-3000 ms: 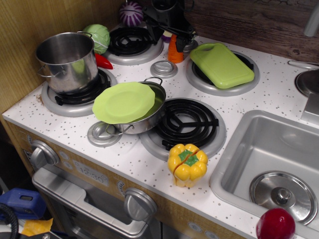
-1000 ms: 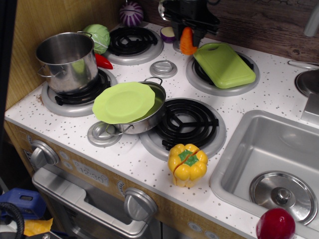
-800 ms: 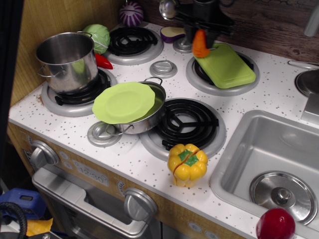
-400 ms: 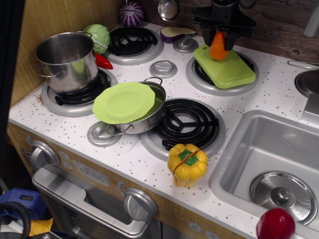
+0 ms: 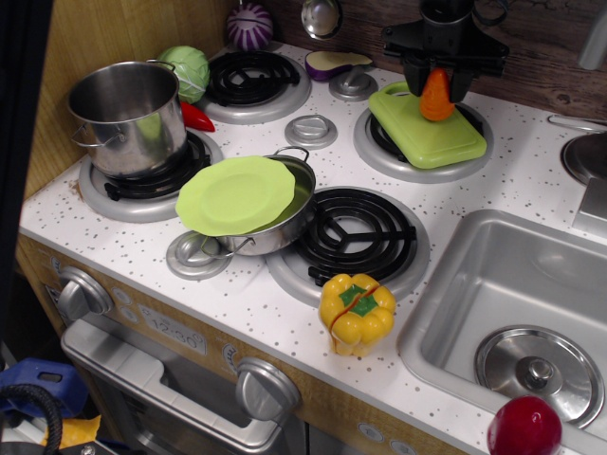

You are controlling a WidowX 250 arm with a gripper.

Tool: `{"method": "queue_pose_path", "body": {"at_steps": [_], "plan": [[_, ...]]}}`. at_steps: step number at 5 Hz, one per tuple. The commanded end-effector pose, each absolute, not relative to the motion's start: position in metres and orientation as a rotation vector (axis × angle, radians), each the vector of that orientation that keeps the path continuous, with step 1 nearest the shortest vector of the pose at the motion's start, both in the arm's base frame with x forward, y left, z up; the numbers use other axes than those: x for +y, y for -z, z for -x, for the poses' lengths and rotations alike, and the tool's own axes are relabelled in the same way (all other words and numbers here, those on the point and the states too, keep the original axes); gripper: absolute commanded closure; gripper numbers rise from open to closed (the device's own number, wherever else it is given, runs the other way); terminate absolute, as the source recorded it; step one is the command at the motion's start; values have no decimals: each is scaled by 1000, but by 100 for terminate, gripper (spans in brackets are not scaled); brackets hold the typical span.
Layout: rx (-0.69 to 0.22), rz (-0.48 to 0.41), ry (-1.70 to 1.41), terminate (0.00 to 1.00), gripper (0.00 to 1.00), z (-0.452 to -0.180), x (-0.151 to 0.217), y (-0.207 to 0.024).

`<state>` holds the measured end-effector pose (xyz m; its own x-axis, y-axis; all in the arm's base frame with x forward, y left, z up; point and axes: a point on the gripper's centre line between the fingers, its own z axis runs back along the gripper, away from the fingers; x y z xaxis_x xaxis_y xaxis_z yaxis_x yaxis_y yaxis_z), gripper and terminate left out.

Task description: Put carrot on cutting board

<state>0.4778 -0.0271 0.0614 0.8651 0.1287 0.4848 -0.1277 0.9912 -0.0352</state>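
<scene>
The small orange carrot point(image 5: 437, 96) hangs point up between the black fingers of my gripper point(image 5: 439, 83), which is shut on it. It is held above the far half of the light green cutting board point(image 5: 427, 133), which lies on the back right burner. I cannot tell whether the carrot's wide end touches the board. The board's handle end is partly hidden behind the gripper.
A steel pot point(image 5: 126, 116) stands on the left burner. A round green plate point(image 5: 236, 195) rests on a small pan. A yellow pepper point(image 5: 357, 313) sits at the counter's front. The sink point(image 5: 517, 303) is at the right, with a lid and a red ball point(image 5: 524, 427). Eggplant half point(image 5: 331, 63), purple cabbage point(image 5: 249, 25) at the back.
My gripper has carried the carrot from beside the board's left end, up and to the right, and it is now over the board.
</scene>
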Motion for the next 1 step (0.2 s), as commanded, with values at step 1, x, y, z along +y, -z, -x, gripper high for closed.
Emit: {"method": "queue_pose_path", "body": {"at_steps": [1], "plan": [[-627,29,-134,100,0,-482,-19,-105]]}}
